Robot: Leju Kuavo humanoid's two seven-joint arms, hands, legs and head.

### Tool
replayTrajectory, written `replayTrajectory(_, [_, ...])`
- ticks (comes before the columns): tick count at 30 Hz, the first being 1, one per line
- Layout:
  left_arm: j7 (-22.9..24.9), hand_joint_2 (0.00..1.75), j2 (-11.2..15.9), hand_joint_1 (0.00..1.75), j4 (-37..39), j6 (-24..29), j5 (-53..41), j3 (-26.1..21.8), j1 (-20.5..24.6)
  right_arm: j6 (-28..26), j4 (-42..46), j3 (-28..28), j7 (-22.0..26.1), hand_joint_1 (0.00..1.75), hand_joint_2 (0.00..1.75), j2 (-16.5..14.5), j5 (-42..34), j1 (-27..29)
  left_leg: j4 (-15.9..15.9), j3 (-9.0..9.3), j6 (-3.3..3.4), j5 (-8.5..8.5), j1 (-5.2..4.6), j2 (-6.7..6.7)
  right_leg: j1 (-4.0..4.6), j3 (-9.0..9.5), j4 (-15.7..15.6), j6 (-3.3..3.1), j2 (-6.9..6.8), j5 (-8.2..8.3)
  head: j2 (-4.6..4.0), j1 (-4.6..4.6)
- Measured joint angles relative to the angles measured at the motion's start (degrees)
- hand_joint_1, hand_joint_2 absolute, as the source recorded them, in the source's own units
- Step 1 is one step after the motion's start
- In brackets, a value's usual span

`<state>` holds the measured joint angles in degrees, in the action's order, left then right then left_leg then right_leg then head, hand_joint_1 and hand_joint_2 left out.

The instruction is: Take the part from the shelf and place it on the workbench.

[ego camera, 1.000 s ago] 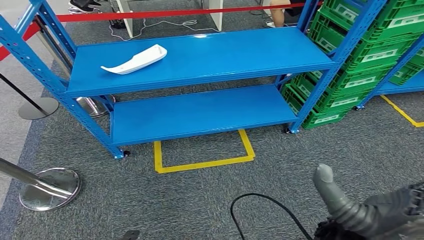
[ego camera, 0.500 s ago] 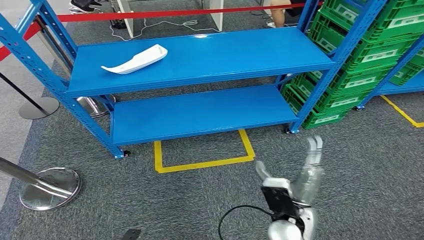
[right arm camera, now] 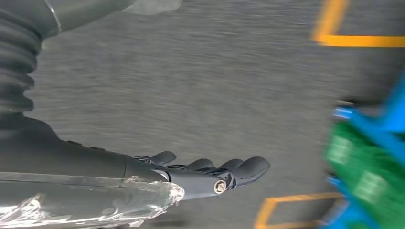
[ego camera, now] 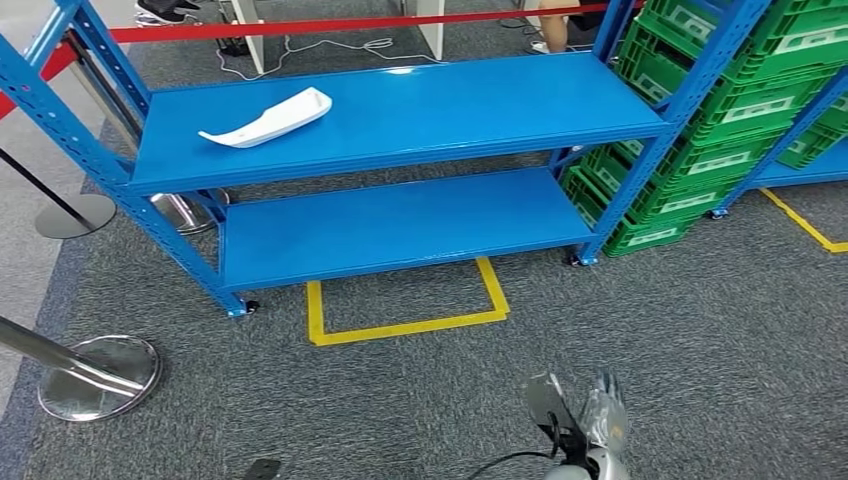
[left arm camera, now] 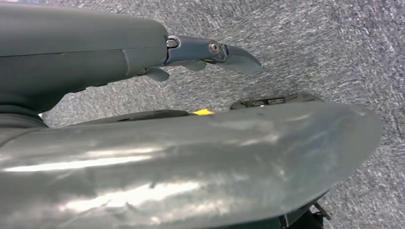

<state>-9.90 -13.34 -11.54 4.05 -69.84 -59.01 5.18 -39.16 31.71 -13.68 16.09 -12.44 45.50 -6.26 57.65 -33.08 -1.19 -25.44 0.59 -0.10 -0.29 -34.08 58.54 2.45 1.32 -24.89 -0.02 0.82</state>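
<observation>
One white part (ego camera: 267,118) lies on the top deck of the blue shelf (ego camera: 400,125), near its left end, touched by neither hand. Below it is a second blue deck, and a yellow tape square (ego camera: 408,306) marks the grey carpet in front of the shelf. Green crates (ego camera: 700,130) are stacked to the right of the shelf. A red barrier tape (ego camera: 330,25) runs behind it, and a chrome post base (ego camera: 98,375) stands on the carpet at lower left. The right hand (ego camera: 603,415) shows low in the head view over the carpet, holding nothing; in the right wrist view its fingers (right arm camera: 210,171) stretch out straight, side by side. The left hand (left arm camera: 205,52) hangs over the carpet, fingers extended, empty.
</observation>
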Motion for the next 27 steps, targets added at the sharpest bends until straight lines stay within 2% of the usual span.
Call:
replayTrajectory(3, [0.13, 0.0, 0.02, 0.0, 0.0, -0.04, -0.24, 0.0, 0.01, -0.02, -2.73, -2.66, -3.69, 0.0, 1.75, 0.09, 4.17, -0.06, 0.0, -0.01, 0.0, 0.0, 0.0, 0.0, 0.0, -0.01, 0.0, 0.0, 0.0, 0.0, 0.0, 0.01])
replayTrajectory(9, [0.21, 0.0, 0.03, 0.0, 0.0, -0.07, -0.44, 0.0, 0.03, 0.01, -7.62, -6.39, -9.44, 0.0, 1.75, 0.66, 7.41, -0.38, 0.0, 0.01, 0.0, 0.0, 0.0, 0.01, 0.0, -0.03, 0.0, 0.0, -0.01, 0.0, 0.0, 0.01])
replayTrajectory(13, [0.38, 0.0, 0.09, 0.0, 0.0, -0.08, -0.57, 0.0, 0.03, 1.79, -12.62, -8.03, -19.11, 0.0, 1.75, 1.9, 9.75, 0.51, 0.0, 0.0, 0.0, 0.0, 0.0, 0.01, 0.0, -0.02, -0.01, 0.0, -0.04, -0.01, 0.0, 0.01])
replayTrajectory(16, [0.52, 0.0, 0.11, 0.0, 0.0, -0.08, -0.58, 0.0, 0.05, 6.08, -15.23, -8.88, -28.52, 0.0, 1.75, 2.81, 10.73, 2.2, 0.0, -0.03, 0.0, -0.01, -0.01, 0.0, -0.01, -0.02, -0.01, 0.0, -0.02, -0.01, 0.0, 0.01])
replayTrajectory(19, [0.54, 0.0, 0.1, 0.0, 0.0, -0.02, -0.7, 0.0, 0.09, 10.39, -16.66, -10.04, -34.85, 0.0, 1.75, 3.23, 10.18, 3.3, 0.0, -0.06, -0.02, -0.03, 0.0, 0.01, -0.01, -0.07, -0.01, 0.0, 0.03, -0.01, 0.0, 0.01])
replayTrajectory(24, [0.15, 0.0, 0.11, 0.0, 0.0, 0.35, -0.54, 0.0, 0.14, 16.99, -17.87, -11.63, -39.07, 0.0, 1.75, 3.79, 10.0, 3.59, -0.01, -0.05, -0.03, -0.03, 0.0, 0.01, 0.0, -0.09, -0.01, 0.0, 0.03, 0.0, 0.0, 0.01])
replayTrajectory(27, [-0.36, 0.0, 0.16, 0.0, 0.0, 1.03, 0.1, -0.03, 0.14, 18.44, -18.14, -11.91, -39.62, 0.0, 1.75, 4.13, 10.58, 3.71, -0.01, -0.05, -0.02, -0.02, 0.0, 0.01, 0.0, -0.08, -0.01, 0.0, 0.03, 0.02, 0.0, 0.01])
